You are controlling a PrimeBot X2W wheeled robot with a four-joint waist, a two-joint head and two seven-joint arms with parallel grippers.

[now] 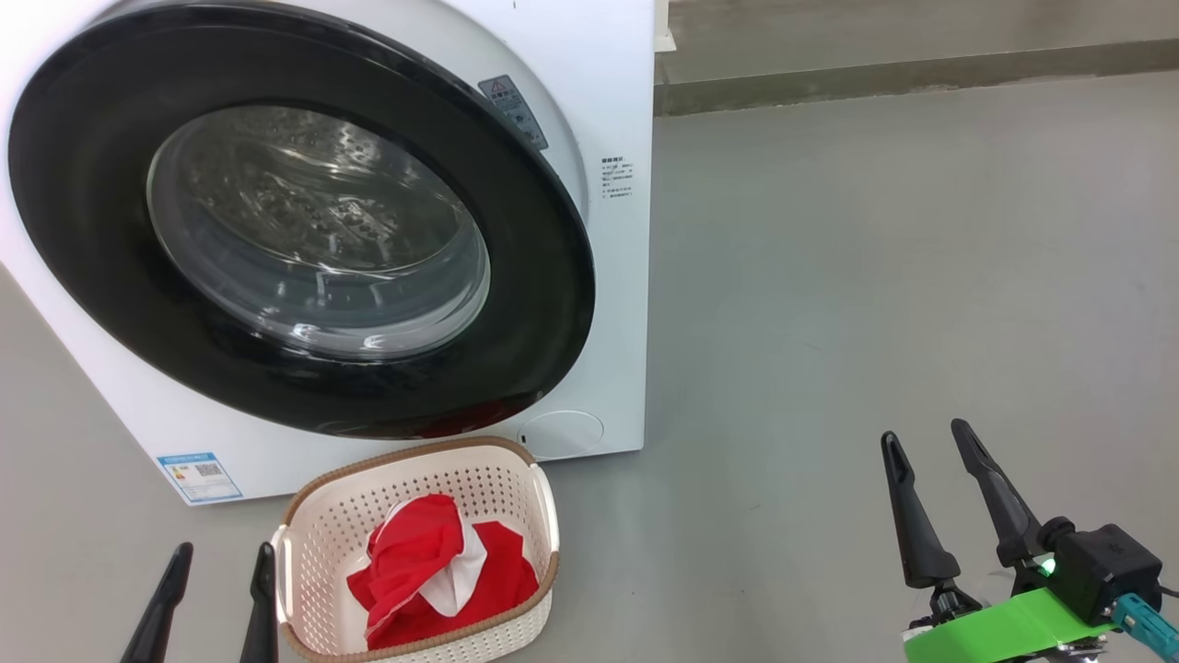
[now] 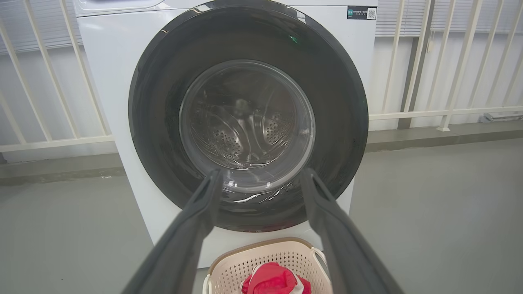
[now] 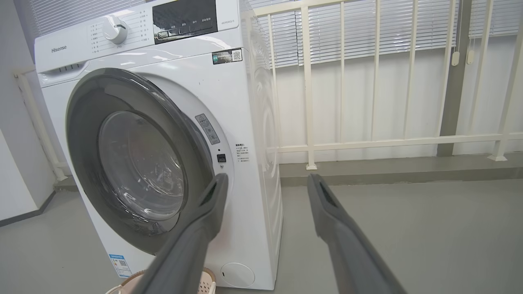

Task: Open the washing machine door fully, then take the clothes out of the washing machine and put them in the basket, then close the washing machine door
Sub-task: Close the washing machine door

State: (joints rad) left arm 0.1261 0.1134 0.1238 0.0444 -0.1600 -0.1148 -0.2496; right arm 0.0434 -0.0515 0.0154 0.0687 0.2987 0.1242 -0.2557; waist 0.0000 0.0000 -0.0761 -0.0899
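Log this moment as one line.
washing machine door: swung to, latching unclear | clothes: red, in basket | left gripper: open, empty, beside basket | right gripper: open, empty, above floor

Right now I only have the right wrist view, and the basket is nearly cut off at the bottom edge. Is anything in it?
Observer: Yes. In the head view, red clothes with white panels lie inside the basket.
Operator: Anything in the machine?
Observer: In the left wrist view, through the washing machine door, the drum looks like bare steel as far as the glass shows.
Operator: Where's the other arm?
Observer: The head view has the left gripper open and empty, just left of the basket.
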